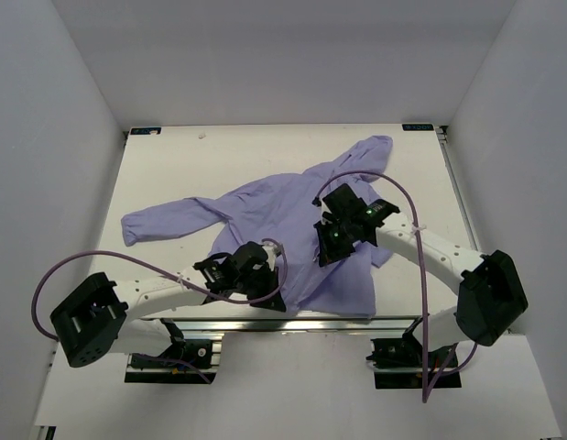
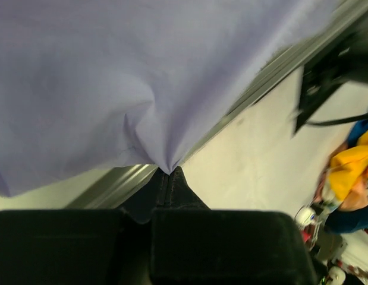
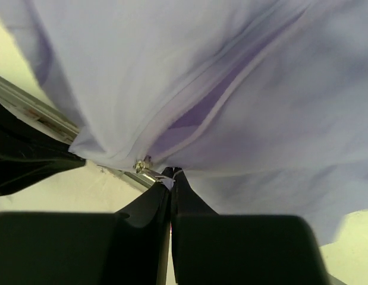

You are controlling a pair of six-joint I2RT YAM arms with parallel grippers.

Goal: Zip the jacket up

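Seeing jacket [image 1: 292,229] spread mid-frame from above. Catching zipper pull [image 3: 142,165] only in right wrist view, pinched by right gripper [image 3: 172,176]. Noting left gripper [image 2: 169,172] clamping hem, closed tight.

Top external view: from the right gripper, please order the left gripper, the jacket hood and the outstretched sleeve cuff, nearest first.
1. the left gripper, lower left.
2. the jacket hood, upper right.
3. the sleeve cuff, far left.
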